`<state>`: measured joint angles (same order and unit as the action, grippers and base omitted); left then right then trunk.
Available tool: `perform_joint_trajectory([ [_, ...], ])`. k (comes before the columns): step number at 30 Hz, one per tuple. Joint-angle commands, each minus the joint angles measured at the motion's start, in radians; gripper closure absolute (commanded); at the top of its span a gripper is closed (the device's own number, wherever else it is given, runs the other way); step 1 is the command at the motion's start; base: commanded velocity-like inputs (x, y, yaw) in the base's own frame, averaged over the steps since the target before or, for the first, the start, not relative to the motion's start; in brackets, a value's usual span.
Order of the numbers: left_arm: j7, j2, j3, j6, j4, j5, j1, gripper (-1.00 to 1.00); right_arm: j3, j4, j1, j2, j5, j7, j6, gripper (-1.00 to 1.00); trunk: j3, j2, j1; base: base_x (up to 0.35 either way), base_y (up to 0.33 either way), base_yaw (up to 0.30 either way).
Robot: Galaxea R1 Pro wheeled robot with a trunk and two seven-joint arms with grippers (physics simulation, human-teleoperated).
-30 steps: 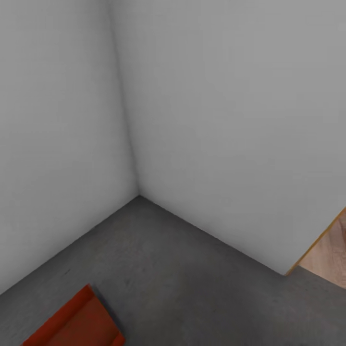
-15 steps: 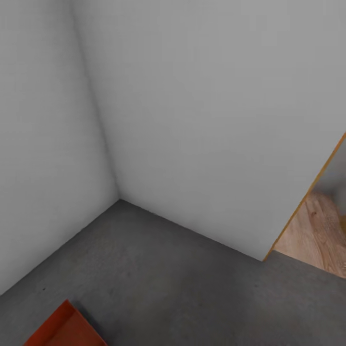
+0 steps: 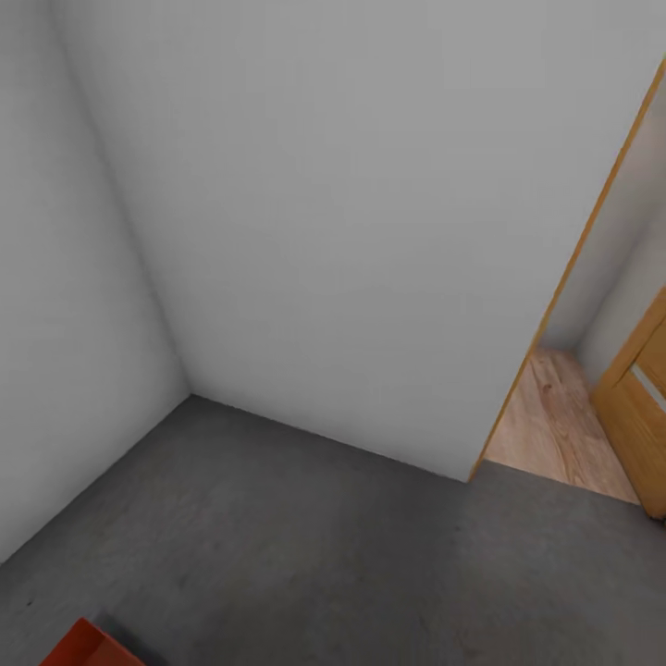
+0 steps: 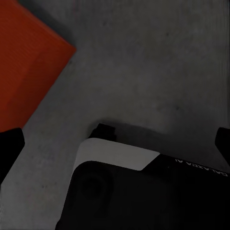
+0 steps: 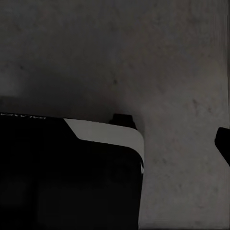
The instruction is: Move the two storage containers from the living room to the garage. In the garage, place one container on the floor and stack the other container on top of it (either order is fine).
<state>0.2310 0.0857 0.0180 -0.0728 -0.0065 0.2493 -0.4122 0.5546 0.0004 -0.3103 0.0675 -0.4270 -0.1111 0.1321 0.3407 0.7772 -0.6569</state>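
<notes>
**Red-orange container seen at the edge of the garage floor**

In the head view, a small corner of one storage container (image 3: 85, 647) is seen at the lower left edge, resting on the dark grey speckled floor (image 3: 305, 555). It is red-orange, with a low straight wall and a flat inside; too little of it is shown there for its long axis to be judged. In the left wrist view, the same red-orange colour is shown as a broad flat surface with fine ribbing, its pointed corner directed to the right of the picture, above the robot's dark base (image 4: 143, 191), from which it is kept apart by bare concrete.

Two plain white walls (image 3: 324, 231) are met in a corner ahead. To the right, an opening edged in orange-brown wood (image 3: 555, 305) is seen, with light wood planks (image 3: 555, 435) beyond it and an orange-brown door (image 3: 643, 407) beside them.

Dark finger tips (image 4: 9, 148) of the left gripper are seen at opposite edges of its wrist view, set wide apart with nothing between. Of the right gripper, one dark finger tip (image 5: 224, 141) is seen; whether it is open cannot be told.
</notes>
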Motion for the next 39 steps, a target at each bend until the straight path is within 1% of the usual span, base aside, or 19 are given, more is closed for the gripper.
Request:
perform_joint_trajectory([
  [1, 0.002, 0.0, 0.002, -0.004, 0.0, 0.008, 0.0, -1.0, 0.008, 0.001, -0.001, 0.0, -0.009, -0.002, 0.003, -1.0, 0.001, 0.001, 0.0, 0.0, 0.0, -0.298],
  [5, 0.002, 0.0, 0.002, -0.004, 0.0, 0.008, 0.0, -1.0, 0.008, 0.001, -0.001, -0.001, -0.009, -0.001, 0.005, -1.0, 0.001, 0.001, 0.0, 0.0, 0.0, -0.296],
  [8, 0.002, 0.0, 0.002, -0.004, 0.0, 0.008, 0.0, -1.0, 0.008, 0.001, -0.001, -0.001, -0.009, 0.006, 0.003, -1.0, 0.001, 0.001, 0.0, 0.0, 0.0, -0.157],
  [34, 0.002, 0.0, 0.002, -0.004, 0.0, 0.008, 0.0, -1.0, 0.008, 0.021, -0.001, 0.001, -0.009, 0.011, 0.002, -1.0, 0.001, 0.001, 0.0, 0.0, 0.0, -0.01],
  [39, 0.002, 0.0, 0.002, -0.004, 0.0, 0.008, 0.0, -1.0, 0.008, 0.021, -0.001, 0.001, -0.009, 0.011, 0.003, -1.0, 0.001, 0.001, 0.0, 0.0, 0.0, -0.202],
])
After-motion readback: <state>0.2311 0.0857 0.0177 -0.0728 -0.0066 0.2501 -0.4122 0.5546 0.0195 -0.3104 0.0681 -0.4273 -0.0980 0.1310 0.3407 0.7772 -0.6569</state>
